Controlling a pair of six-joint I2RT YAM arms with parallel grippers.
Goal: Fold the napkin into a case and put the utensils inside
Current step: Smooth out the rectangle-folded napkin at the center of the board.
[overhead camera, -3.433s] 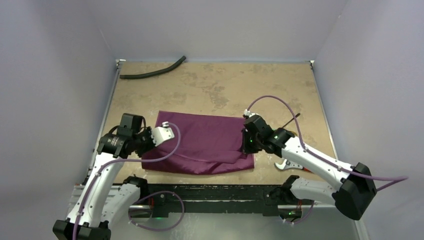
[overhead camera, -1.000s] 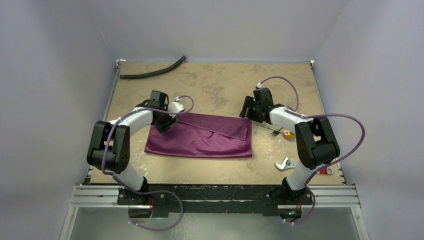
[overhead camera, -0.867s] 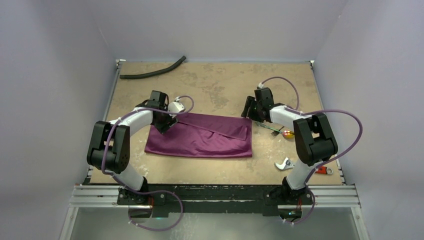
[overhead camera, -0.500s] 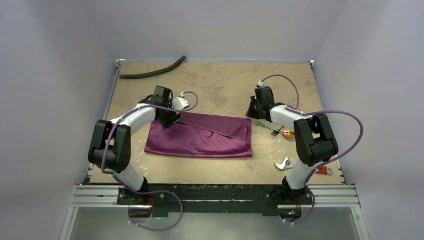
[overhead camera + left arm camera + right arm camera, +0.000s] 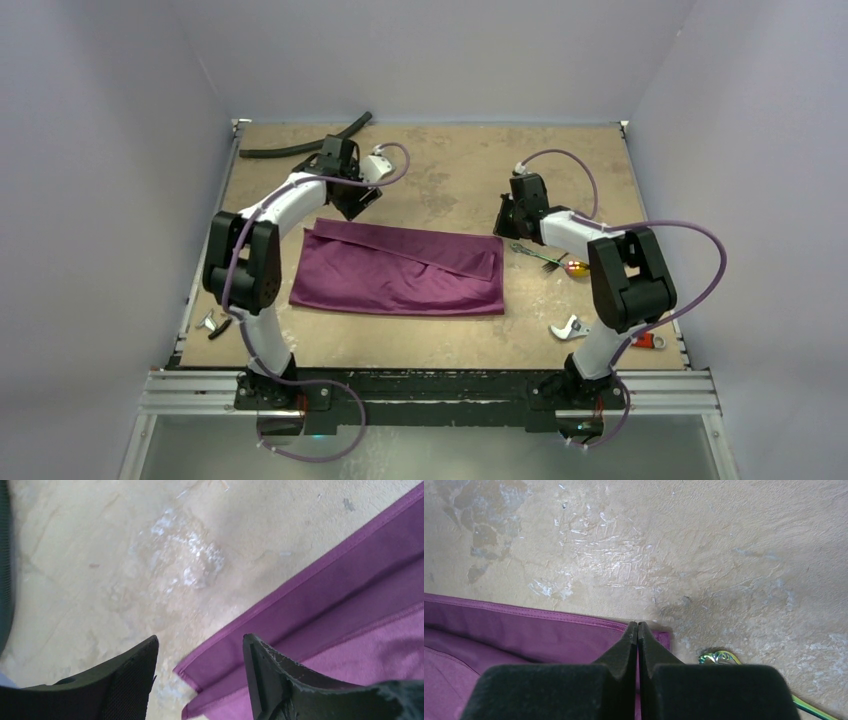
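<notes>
Plum cloth — one napkin (image 5: 400,272), one fork (image 5: 537,256), one spoon (image 5: 577,267); left jaws apart, right jaws together.

Robot lab cell (plain enclosing walls (image 5: 450,50))

top camera looks down from behind; both wrist cameras face down, close on the far edge of the napkin (image 5: 400,280).

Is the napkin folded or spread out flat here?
Folded. The napkin lies as a wide band, with a flap doubled over its far edge; the left wrist view shows stacked layers.
</notes>
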